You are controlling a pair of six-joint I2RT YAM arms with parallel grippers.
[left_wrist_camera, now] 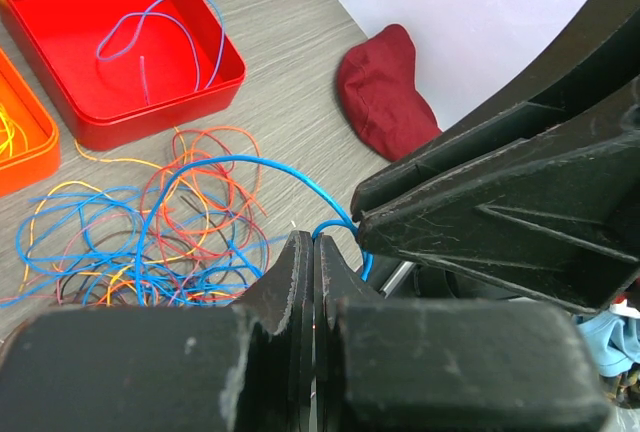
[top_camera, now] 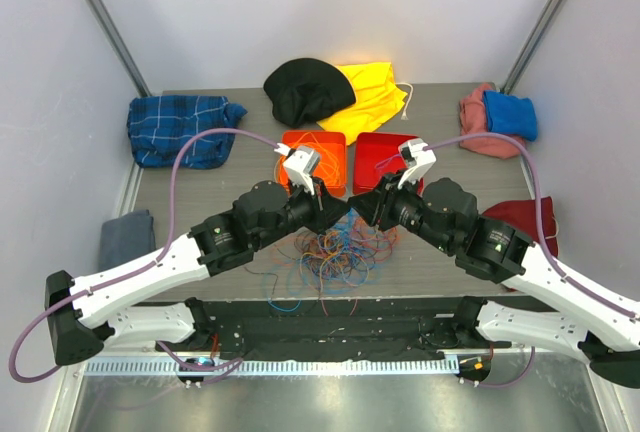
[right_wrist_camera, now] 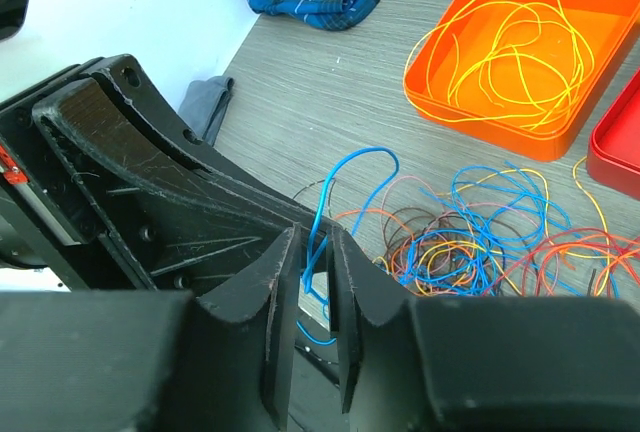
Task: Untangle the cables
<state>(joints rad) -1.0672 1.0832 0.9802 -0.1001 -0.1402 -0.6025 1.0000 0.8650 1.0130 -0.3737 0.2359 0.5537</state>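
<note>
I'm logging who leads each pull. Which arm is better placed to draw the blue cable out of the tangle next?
Left, probably: the left gripper is shut on the blue cable, while the right gripper has its jaws apart around it, unclamped.

cables [top_camera: 335, 252] heaped, orange tray [top_camera: 330, 139], red tray [top_camera: 375, 139]

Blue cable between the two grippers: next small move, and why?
Probably close the right gripper on the blue cable: its jaws stand apart with the strand between them, while the left gripper is already shut on it. Both holding, they could draw it out of the tangle.
</note>
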